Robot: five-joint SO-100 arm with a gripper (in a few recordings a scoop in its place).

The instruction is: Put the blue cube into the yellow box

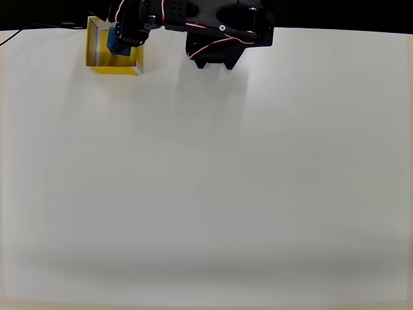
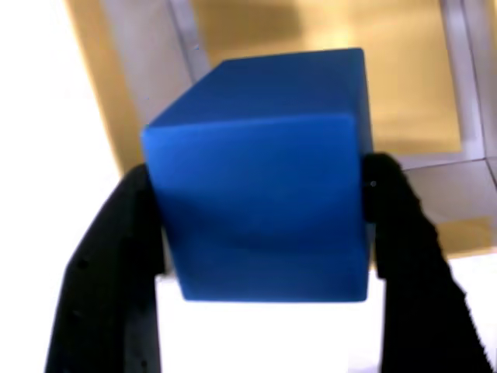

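In the wrist view, the nearest things are the two black fingers (image 2: 109, 272) of the gripper (image 2: 260, 233). They look matte and a little rough, and they become wider toward the bottom of the picture. One finger stands at the left and one at the right, and each presses against a side of the blue cube (image 2: 260, 179). So the gripper is clenched on the cube and holds it between the fingers.

The cube is solid and bright blue, with plain, smooth faces and straight, sharp edges. Its front face is a little darker in the lower part, and the top face is seen at an angle.

Behind the cube lies the yellow box (image 2: 404, 101). Its floor is flat and yellow with a dull shine, and its thin walls have pale, whitish rims that make straight lines at the left and at the right. The cube hangs over the open top of the box; I cannot tell if it touches the floor.

In the overhead view, the white table (image 1: 206, 181) is smooth and plain. The yellow box (image 1: 97, 55) is square and shallow, and stands at the far left edge of the table. The blue cube (image 1: 115, 42) shows inside its outline, partly under the black gripper (image 1: 128, 39).
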